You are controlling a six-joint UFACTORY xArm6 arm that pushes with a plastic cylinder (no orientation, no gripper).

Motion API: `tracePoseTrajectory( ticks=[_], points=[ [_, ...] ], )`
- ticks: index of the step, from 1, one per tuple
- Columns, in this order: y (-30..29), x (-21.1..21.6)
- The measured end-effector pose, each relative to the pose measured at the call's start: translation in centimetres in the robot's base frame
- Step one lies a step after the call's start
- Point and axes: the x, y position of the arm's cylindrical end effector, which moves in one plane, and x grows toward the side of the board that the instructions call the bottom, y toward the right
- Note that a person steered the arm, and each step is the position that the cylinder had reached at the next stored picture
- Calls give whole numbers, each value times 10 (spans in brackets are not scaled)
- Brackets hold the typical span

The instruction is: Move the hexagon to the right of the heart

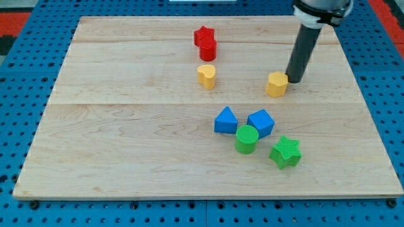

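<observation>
A yellow hexagon sits right of the board's middle. A yellow heart lies to its left, with a clear gap between them, at about the same height in the view. My tip is at the hexagon's right side, touching it or nearly so. The dark rod rises from there toward the view's top.
A red star and a red cylinder sit above the heart. A blue triangle, a blue cube, a green cylinder and a green star cluster below the hexagon. The wooden board lies on blue pegboard.
</observation>
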Motion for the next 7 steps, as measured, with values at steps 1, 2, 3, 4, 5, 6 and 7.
tracePoseTrajectory(
  ticks=[1,2,3,4,5,6,7],
  points=[
    [49,5],
    [24,8],
    [-39,7],
    [32,8],
    [-2,18],
    [-54,43],
    [-125,37]
  ],
)
